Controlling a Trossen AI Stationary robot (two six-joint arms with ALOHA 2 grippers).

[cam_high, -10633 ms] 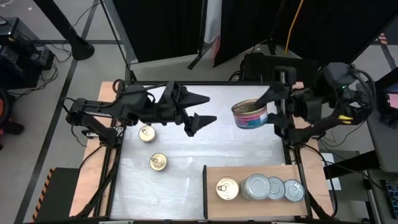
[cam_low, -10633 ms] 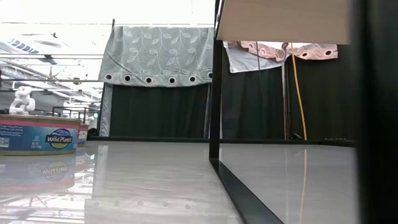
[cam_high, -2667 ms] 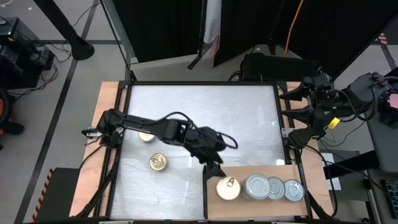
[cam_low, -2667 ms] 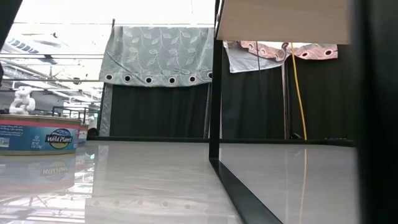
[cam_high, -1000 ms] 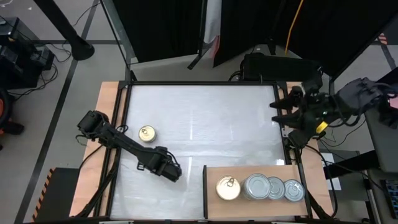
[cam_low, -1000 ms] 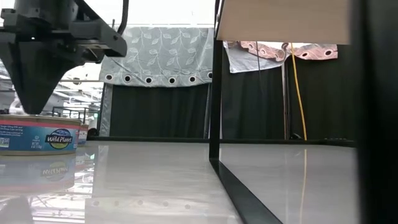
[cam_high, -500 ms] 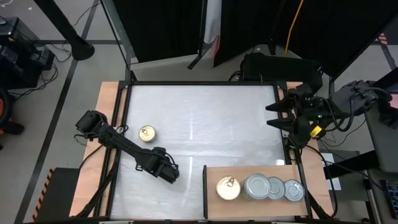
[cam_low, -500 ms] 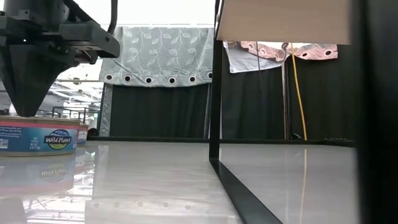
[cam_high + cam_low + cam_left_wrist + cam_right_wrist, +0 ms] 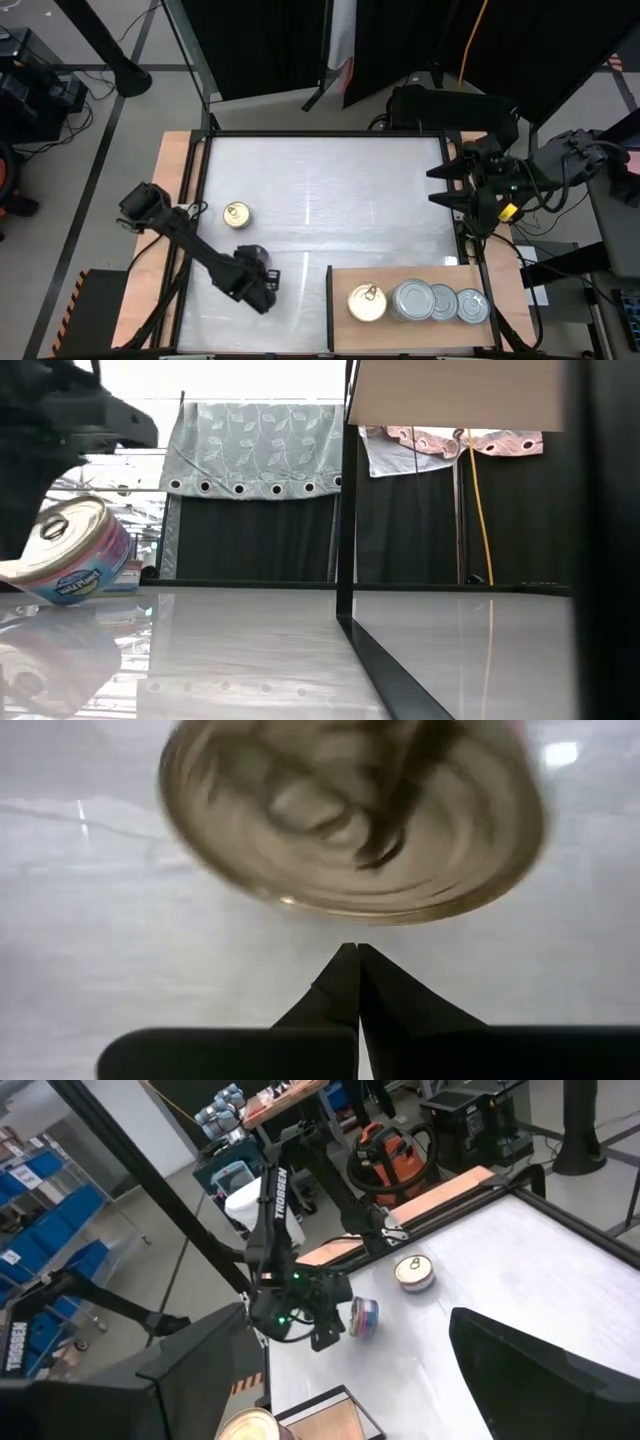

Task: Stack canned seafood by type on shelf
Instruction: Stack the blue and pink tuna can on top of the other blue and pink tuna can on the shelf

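Note:
A canned seafood tin with a gold pull-ring top (image 9: pixel 70 555) stands tipped on its lower edge on the white table, near the left side (image 9: pixel 249 254). My left gripper (image 9: pixel 258 283) is shut right beside it, fingertips (image 9: pixel 353 952) pointing at the tin's gold top (image 9: pixel 350 815). Another gold-topped tin (image 9: pixel 237 213) sits flat farther back. On the shelf (image 9: pixel 400 275) at the near right sit a gold-topped tin (image 9: pixel 366 302) and three silver-topped ones (image 9: pixel 441 302). My right gripper (image 9: pixel 432 185) hangs open at the table's right edge. My left gripper's shut fingertips stand just below the lower rim (image 9: pixel 345 918) of the tipped tin's gold top, coming from the table's left side and slanting down. Whether they touch the rim I cannot tell. The tin leans with its lower edge (image 9: pixel 45 598) on the table.
A black frame post (image 9: pixel 345 490) rises at the shelf's left edge. Wooden strips (image 9: pixel 172 165) run along both sides of the table. Bare white tabletop (image 9: pixel 330 190) stretches between the two arms.
My left gripper has moved toward the table's near edge and closed. The tin beside it, flat on the table a moment ago, has tipped up onto its lower edge, its gold top now turned sideways.

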